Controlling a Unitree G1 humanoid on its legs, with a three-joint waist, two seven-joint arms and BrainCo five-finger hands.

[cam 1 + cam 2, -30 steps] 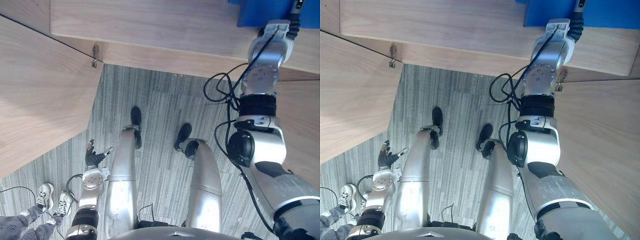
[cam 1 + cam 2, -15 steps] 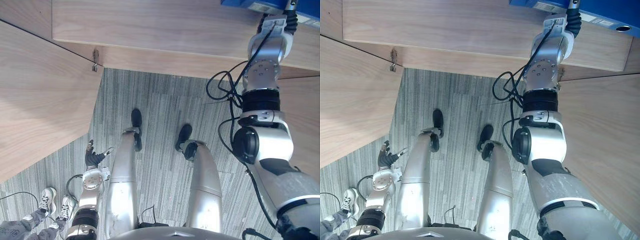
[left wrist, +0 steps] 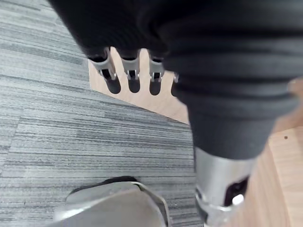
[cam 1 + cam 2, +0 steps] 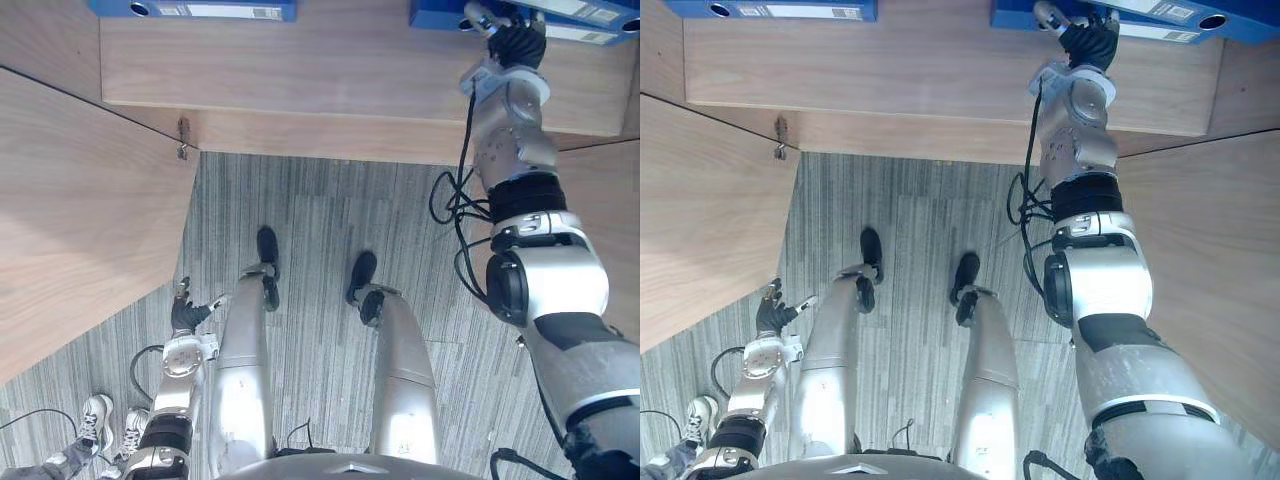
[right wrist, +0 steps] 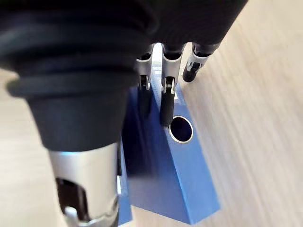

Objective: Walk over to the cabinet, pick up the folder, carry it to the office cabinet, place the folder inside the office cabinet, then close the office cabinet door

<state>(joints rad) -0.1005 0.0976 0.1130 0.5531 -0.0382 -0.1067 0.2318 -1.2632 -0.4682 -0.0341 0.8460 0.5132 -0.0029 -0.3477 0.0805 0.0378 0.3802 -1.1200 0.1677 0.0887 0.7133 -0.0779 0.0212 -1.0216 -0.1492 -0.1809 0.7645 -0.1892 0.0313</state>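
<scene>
Matt wood-grain cabinet (image 4: 300, 60); smooth folder (image 5: 165, 182) (shiny metal eyelet (image 5: 182, 140)); ribbed carpet (image 4: 320, 230).

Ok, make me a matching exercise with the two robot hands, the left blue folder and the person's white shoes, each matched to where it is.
1 right robot hand
2 left robot hand
3 left blue folder
4 white shoes

A standing on the grey carpet
B untouched on the wooden shelf
C fingers on the right blue folder
D open, low over the carpet

Pairs: 1-C, 2-D, 3-B, 4-A
</scene>
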